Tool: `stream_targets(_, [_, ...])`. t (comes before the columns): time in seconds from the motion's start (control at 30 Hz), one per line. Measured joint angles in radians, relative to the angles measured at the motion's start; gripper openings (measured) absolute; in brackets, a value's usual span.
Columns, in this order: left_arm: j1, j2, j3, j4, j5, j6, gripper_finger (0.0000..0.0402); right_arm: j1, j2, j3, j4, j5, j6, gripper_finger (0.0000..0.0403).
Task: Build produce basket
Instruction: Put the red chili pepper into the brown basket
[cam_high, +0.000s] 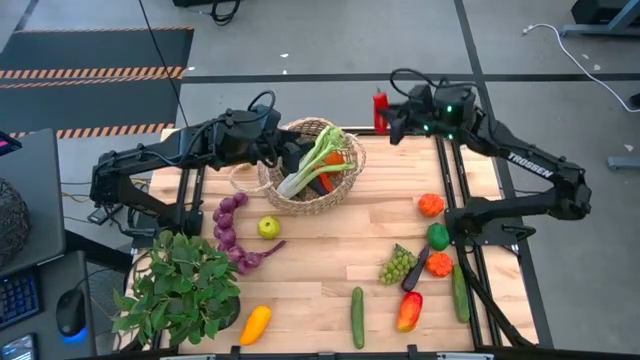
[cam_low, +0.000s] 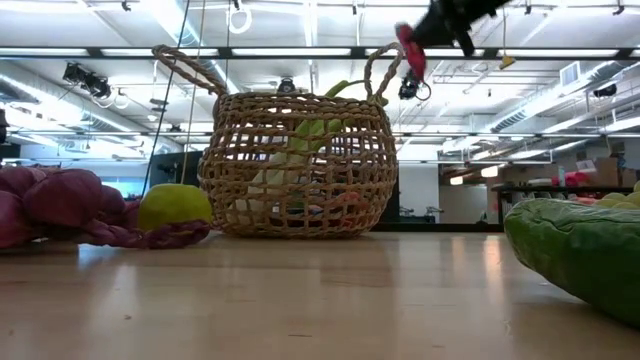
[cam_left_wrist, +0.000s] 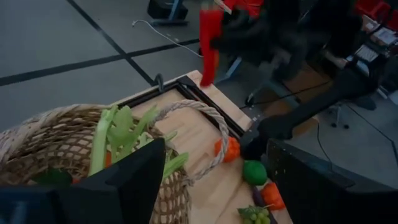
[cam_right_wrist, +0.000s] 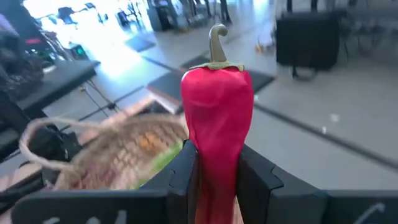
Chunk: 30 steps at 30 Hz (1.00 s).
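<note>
The wooden table (cam_high: 330, 250) fills the high view, with a leafy potted plant (cam_high: 180, 285) at its near left corner. The basket (cam_high: 312, 170) sits toward the far edge, left of centre; it holds a leek (cam_high: 315, 158) and something orange. The low view alone shows its open weave side-on, both loop handles standing up, with the leek's pale stalk seen through the gaps (cam_low: 300, 165).

The left gripper (cam_high: 275, 150) is at the basket's left rim, its fingers gripping it; the left wrist view looks past them into the basket.

The right gripper (cam_high: 388, 112) hangs in the air near the table's far edge, to the right of the basket, its fingers pinching a red pepper (cam_high: 380, 110). Only the right wrist view shows the grip clearly: the pepper (cam_right_wrist: 216, 124) stands upright between the two fingers, stem up.

The other produce lies loose on the table. From above: a purple string (cam_high: 232, 230) and a green apple (cam_high: 268, 228) near the basket's left side; a yellow squash (cam_high: 255, 323) and a cucumber (cam_high: 357, 317) at the near edge; grapes (cam_high: 396, 265), another cucumber (cam_high: 460, 292), two small orange vegetables and a red-orange pepper (cam_high: 409, 311) on the right. The low view shows the string (cam_low: 60, 205) and apple (cam_low: 175, 207).
</note>
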<state>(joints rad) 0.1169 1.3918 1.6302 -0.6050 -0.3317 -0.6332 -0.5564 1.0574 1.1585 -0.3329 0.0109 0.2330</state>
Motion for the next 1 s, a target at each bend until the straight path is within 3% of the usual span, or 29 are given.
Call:
stream_targets(0.3, [0.000,0.000,0.000,-0.014,0.000,0.081,0.0286,0.103,0.177,0.270,-0.011,-0.021,-0.060,0.0085])
stream_targets(0.77, [0.012,-0.093,0.000,-0.093,-0.065,0.151,0.0286,0.287,0.348,0.315,0.071,-0.057,0.017,0.0087])
stream_targets(1.0, [0.011,-0.115,0.001,-0.150,-0.072,0.146,0.0286,0.328,0.435,0.314,0.030,-0.002,-0.012,0.0156])
